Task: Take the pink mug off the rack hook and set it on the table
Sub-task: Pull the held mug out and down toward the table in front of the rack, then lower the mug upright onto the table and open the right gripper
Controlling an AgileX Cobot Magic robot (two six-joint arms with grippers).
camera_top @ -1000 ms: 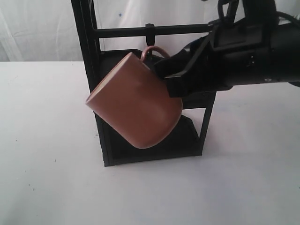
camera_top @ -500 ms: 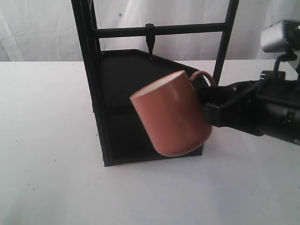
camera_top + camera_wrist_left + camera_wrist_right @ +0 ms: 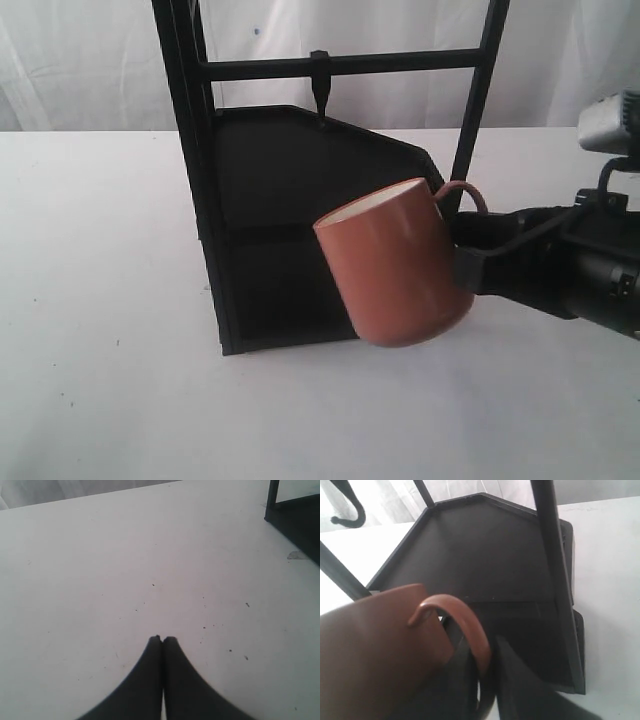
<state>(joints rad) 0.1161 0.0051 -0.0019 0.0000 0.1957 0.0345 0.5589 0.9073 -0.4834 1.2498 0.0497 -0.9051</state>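
Pink mug [image 3: 395, 265] moved rt/down, handle [image 3: 472, 630] btwn right fingers [image 3: 520, 690].

White curtain [image 3: 90, 60] across the whole background of the exterior view, hanging in soft vertical folds. One small dark spot [image 3: 256, 31] on it, high up and left of centre. Also visible as a pale blurred band in both wrist views. Small grey fleck [image 3: 296, 555] lying flat in the left wrist view.
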